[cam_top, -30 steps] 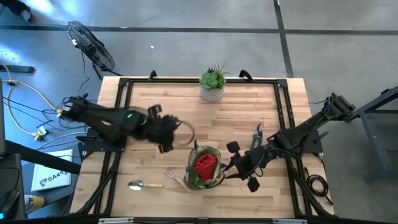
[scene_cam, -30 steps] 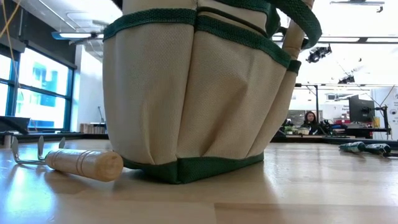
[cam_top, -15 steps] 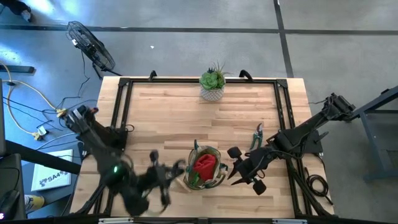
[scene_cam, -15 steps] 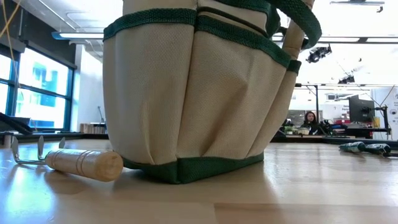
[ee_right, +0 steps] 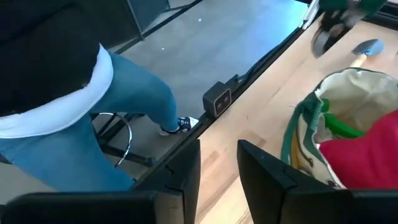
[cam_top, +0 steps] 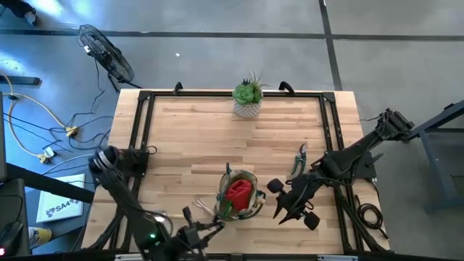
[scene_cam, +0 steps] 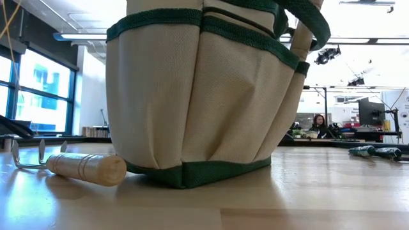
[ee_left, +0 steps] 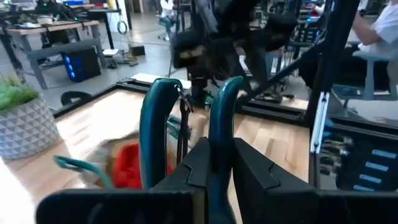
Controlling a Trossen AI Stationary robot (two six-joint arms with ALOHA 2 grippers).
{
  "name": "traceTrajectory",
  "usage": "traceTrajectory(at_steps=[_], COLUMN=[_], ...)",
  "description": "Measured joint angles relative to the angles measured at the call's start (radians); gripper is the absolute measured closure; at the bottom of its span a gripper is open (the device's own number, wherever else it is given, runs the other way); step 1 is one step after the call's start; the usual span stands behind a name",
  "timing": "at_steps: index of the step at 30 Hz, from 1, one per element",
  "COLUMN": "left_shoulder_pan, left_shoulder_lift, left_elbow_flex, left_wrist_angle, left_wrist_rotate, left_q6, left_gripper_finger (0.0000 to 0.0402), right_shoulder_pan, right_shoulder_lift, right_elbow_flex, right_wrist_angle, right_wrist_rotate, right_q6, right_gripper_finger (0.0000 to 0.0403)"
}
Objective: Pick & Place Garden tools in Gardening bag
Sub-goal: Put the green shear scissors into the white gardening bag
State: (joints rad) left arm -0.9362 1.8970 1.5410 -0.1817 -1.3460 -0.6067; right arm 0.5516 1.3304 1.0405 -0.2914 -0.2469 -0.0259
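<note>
While red item (cam_top: 238, 192) sits in gardening bag (cam_top: 250, 209), left gripper (ee_left: 189, 118) pinches green-handled pruner (ee_left: 155, 124); right gripper (ee_right: 217, 163) fingers slightly apart, empty; pruning shears (cam_top: 299, 156), hand rake (scene_cam: 70, 165) remain on table.

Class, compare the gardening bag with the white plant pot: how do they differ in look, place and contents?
The gardening bag is tan fabric with green trim; the white plant pot is patterned white. The bag stands near the table's front edge, the pot at its back edge. The bag holds a red item; the pot a green succulent. Both stand upright.
</note>
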Motion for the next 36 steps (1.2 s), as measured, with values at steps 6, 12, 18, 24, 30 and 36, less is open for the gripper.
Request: traceTrajectory(at_steps=[6,12,18,24,30,36], left_shoulder_pan=[-0.001,0.0,0.024,0.071,0.069,0.067], left_shoulder_lift=[0.073,0.104,0.115,0.116,0.116,0.148], left_elbow_flex=[0.0,0.0,0.001,0.001,0.001,0.0], left_wrist_angle=[0.251,0.308,0.306,0.307,0.306,0.306], left_wrist_rotate=[-0.108,-0.193,-0.229,-0.226,-0.226,-0.223], left_q6=[0.21,0.261,0.262,0.212,0.228,0.209], left_gripper_finger=[0.0368,0.0368,0.0368,0.0368,0.0368,0.0368], right_shoulder_pan=[0.012,0.018,0.018,0.018,0.018,0.018], right_shoulder_lift=[0.0,0.0,0.0,0.0,0.0,0.0], right_elbow_flex=[0.0,0.0,0.0,0.0,0.0,0.0], right_wrist_angle=[-0.004,-0.014,-0.032,-0.053,-0.058,-0.061], right_wrist_rotate=[-0.025,-0.048,-0.049,-0.048,-0.048,-0.048], right_q6=[-0.007,-0.021,-0.026,-0.028,-0.03,-0.032], right_gripper_finger=[0.0306,0.0306,0.0306,0.0306,0.0306,0.0306])
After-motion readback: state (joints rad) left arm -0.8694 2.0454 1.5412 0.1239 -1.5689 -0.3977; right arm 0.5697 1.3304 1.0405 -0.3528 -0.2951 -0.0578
